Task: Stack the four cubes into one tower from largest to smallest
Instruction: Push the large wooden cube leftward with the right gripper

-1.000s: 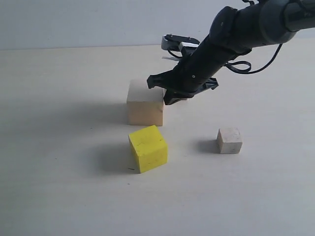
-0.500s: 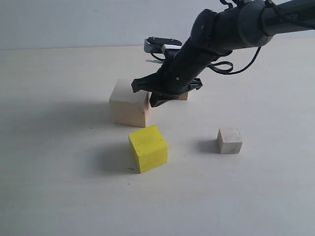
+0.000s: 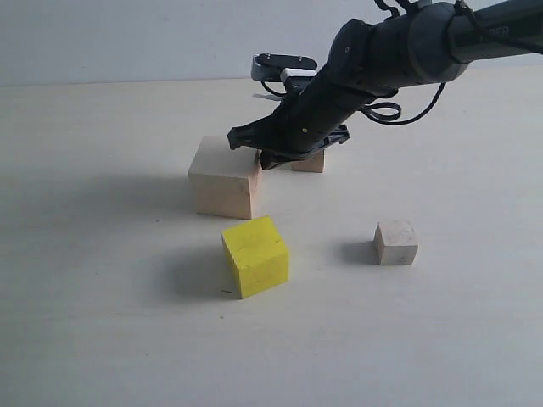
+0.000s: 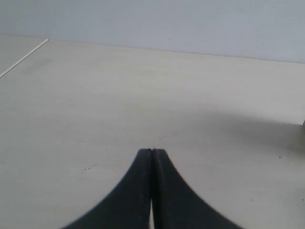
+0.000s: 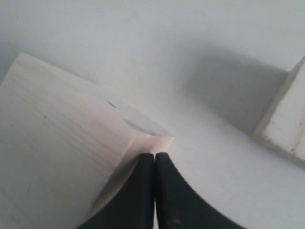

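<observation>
The large pale wood cube (image 3: 222, 180) stands left of centre, with the yellow cube (image 3: 254, 256) just in front of it. One small greyish cube (image 3: 395, 242) sits alone at the right. The other small cube (image 3: 310, 163) is partly hidden behind the right arm. My right gripper (image 3: 264, 161) is shut and empty, its tips at the large cube's upper right corner. The right wrist view shows those tips (image 5: 154, 155) against the large cube's corner (image 5: 62, 143), with the small cube (image 5: 286, 119) off to the side. My left gripper (image 4: 152, 151) is shut over bare table.
The pale tabletop (image 3: 102, 322) spreads around the cubes, with a plain wall behind it. The dark right arm (image 3: 399, 51) and its cable reach in from the upper right, above the back small cube.
The shut right gripper pushed the large wood cube to the left, and is still at its corner. The cube has stayed put over the last half second; the other cubes have not moved.
</observation>
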Motion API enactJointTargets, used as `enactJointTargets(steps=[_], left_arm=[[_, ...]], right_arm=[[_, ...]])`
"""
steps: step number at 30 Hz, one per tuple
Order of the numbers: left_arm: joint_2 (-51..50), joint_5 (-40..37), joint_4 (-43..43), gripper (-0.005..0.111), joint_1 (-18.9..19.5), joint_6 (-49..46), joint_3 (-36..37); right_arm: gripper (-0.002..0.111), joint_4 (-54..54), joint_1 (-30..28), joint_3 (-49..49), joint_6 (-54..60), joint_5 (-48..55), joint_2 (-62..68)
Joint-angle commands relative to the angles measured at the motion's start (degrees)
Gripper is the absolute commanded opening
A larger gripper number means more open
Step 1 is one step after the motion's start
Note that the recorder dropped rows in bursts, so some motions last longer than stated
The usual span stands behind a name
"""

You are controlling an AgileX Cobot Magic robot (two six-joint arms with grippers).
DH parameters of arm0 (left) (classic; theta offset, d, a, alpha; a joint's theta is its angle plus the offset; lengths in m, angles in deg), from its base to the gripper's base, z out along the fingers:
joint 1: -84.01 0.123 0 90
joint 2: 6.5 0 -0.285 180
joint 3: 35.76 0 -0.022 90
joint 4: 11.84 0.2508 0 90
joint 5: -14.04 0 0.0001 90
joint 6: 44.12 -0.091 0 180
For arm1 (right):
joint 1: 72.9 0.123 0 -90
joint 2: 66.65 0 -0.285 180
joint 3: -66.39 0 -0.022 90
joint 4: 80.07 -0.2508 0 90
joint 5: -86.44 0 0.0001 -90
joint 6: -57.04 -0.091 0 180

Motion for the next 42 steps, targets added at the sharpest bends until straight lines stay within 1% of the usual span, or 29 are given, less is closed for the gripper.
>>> enactJointTargets(steps=[1,15,23,30,42], left_arm=[[0.22,1.04,0.47,0.0,-0.03,0.24,0.03],[0.22,1.04,0.47,0.0,-0.03,0.24,0.03],[0.22,1.04,0.47,0.0,-0.03,0.24,0.03],[0.22,1.04,0.47,0.0,-0.03,0.24,0.03],[0.22,1.04,0.47,0.0,-0.03,0.24,0.03]], right_arm=[[0.0,-0.13,0.12,0.38,-0.04,-1.89,-0.2],[0.0,-0.29,0.12,0.38,-0.04,-4.73,-0.2],[0.0,-3.4,0.12,0.38,1.89,-6.32,-0.2],[0.0,-3.4,0.12,0.38,1.89,-7.52,-0.2],[0.0,-3.4,0.12,0.38,1.89,-7.3,-0.2]])
